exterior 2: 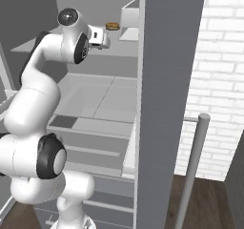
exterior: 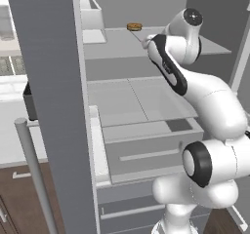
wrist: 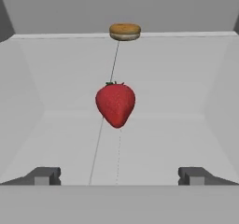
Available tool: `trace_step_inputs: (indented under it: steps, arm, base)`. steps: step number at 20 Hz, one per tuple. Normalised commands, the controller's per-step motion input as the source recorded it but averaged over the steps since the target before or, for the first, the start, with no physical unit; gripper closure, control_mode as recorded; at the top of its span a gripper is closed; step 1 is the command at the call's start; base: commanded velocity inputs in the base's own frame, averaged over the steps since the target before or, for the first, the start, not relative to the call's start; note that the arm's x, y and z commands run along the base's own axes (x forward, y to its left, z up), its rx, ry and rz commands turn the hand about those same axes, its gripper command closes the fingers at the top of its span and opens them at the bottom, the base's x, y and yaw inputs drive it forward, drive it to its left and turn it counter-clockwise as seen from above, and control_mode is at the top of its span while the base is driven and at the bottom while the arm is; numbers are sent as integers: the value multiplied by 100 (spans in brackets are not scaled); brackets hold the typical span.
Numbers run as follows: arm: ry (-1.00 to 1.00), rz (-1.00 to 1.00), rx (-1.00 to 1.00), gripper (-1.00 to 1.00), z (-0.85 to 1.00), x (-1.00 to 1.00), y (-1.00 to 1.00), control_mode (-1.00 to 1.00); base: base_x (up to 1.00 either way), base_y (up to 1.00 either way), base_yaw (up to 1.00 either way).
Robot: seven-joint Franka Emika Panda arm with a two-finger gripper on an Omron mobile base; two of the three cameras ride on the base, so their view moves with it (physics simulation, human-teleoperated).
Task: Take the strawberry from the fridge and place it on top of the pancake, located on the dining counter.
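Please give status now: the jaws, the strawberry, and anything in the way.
Gripper open, jaws wide, holding nothing. Strawberry on the fridge shelf, centered ahead between the fingertips, not yet reached. Round brown food item sits farther back; path looks clear.

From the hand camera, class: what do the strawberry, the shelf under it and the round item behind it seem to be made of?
Strawberry: soft fruit, glossy red speckled skin, green leaves on top.
Fridge shelf: probably clear glass or clear plastic; the bin below shows through.
Round item: looks baked, like bread; golden-brown top, pale underside. The rendering leaves that uncertain.
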Motion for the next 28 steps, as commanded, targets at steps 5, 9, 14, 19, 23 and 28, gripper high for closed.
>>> trace_step_inputs:
  steps: [5,9,14,19,23,28]
  arm:
    - [0,0,0,-100,-3,38,14,-100]
    - [0,0,0,-100,0,31,3,-100]
    - [0,0,0,-100,0,36,0,-100]
    - [0,0,0,-100,0,38,0,-100]
    - [0,0,0,-100,0,27,0,-100]
    - [0,0,0,-100,0,24,0,-100]
  base:
    - [0,0,0]
    - [0,0,0]
    - [0,0,0]
    - [0,0,0]
    - [0,0,0]
    - [0,0,0]
